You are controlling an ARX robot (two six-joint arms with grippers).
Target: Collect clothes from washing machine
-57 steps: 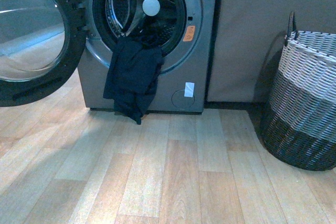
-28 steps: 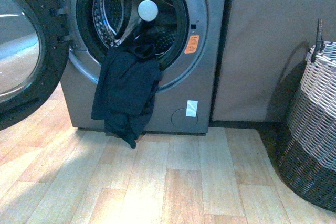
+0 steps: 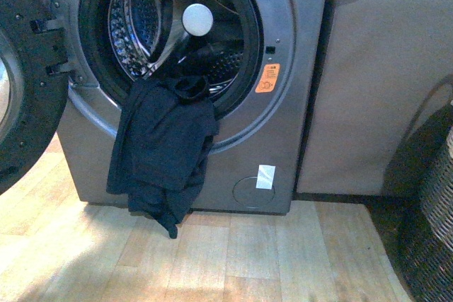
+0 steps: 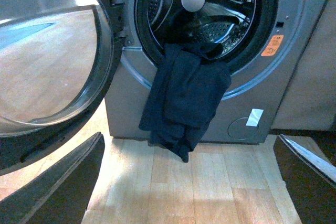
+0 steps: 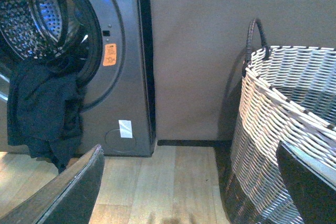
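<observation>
LEFT: left end effector fingers stood wide apart, gripping nothing | RIGHT: right end effector fingers stood wide apart, gripping nothing | CLOTHES: clothes hung over the porthole rim of the washing machine, straight ahead of the left end effector and clear of it | BASKET: basket stood on the floor, near and ahead of the right end effector | DOOR: door stood open.

Perhaps navy clothes over washing machine rim

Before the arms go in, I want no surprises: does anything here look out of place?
The limp dark navy fabric garment hangs half out of the porthole of the grey metallic front-loading washing machine, draped down its front. Nothing else stands out.
</observation>
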